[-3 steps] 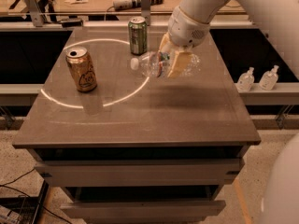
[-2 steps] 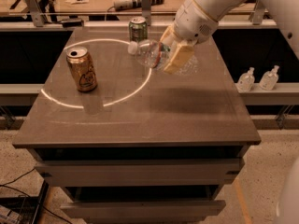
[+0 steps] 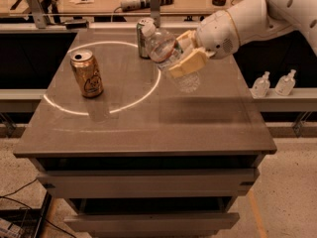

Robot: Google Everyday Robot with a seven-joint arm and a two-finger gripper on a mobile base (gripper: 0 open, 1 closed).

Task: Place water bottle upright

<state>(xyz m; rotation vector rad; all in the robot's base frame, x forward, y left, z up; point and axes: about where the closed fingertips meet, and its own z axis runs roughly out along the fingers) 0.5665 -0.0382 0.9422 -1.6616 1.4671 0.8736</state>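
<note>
Operator: Status of task, camera view?

Arm: My gripper (image 3: 187, 63) hangs over the far middle of the table (image 3: 148, 128), fingers clamped on the midsection of the water bottle (image 3: 166, 48). The bottle is lifted and tilted, cap toward far left of view. Done: grasp, lift. Remaining, by my judgement: rotate to vertical, lower, release.

Operator: Obstructions?

Arm: Green soda can (image 3: 141, 33) stands just behind the cap. Gold soda can (image 3: 87, 74) stands well apart. Two pump bottles (image 3: 261, 85) sit off the table.

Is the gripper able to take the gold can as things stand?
Probably not: the gripper is shut on the tilted water bottle above the table, though nothing stands between it and the gold can.
</note>
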